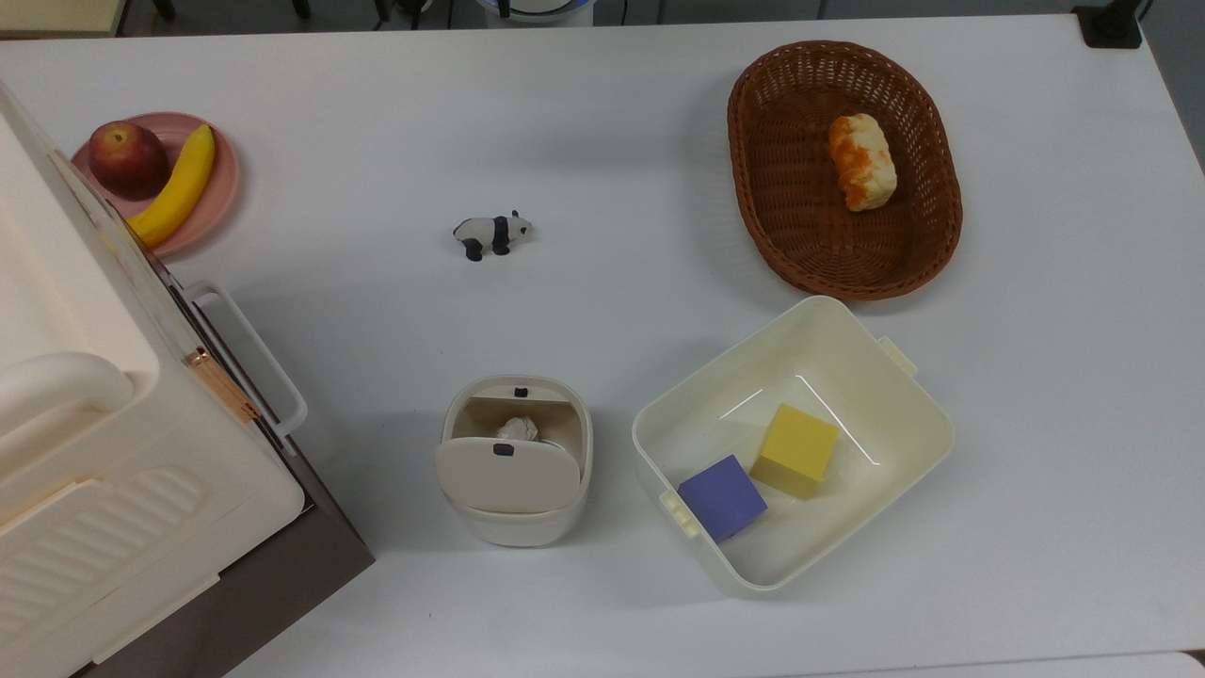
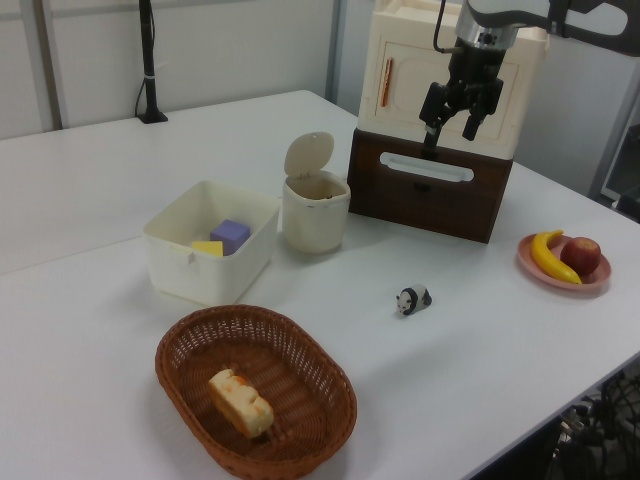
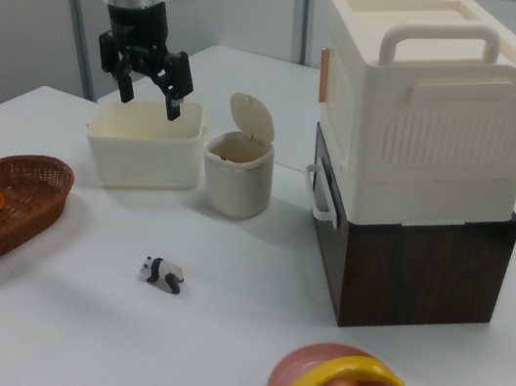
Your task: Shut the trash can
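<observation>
Gaping trash can with crumpled paper inside, tool spread wide, empty, high above table

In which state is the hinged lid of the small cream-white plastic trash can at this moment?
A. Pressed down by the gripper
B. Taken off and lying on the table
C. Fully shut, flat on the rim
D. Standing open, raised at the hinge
D: the lid of the small cream-white plastic trash can stands upright above its brownish rim, while the gripper hangs apart, high above the table.

Big cream appliance cropped at left.
</observation>
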{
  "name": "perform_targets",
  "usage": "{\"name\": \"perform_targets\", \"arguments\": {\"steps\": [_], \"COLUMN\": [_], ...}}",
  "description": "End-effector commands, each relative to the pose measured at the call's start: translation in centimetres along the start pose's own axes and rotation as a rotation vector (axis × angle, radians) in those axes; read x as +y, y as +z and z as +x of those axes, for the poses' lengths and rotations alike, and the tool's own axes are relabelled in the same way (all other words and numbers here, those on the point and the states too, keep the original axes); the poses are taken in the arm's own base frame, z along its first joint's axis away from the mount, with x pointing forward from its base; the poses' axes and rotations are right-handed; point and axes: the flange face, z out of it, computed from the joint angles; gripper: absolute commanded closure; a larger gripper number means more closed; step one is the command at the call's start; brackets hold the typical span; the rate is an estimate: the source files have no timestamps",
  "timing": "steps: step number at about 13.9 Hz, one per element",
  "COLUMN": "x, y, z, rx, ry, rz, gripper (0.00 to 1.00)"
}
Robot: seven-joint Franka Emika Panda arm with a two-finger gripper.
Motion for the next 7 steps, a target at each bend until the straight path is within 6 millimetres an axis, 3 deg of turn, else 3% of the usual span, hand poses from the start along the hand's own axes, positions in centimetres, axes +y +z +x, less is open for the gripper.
{"name": "perform_targets", "arguments": {"steps": [1,7], "x": [-1.0,-2.0], "y": [0.4,-0.2], "z": [1.0,3.1], "rx": [0.078,0.233], "ry": [-0.031,0.010], "rz": [0.024,0.064], "gripper": [1.00,1.00]}}
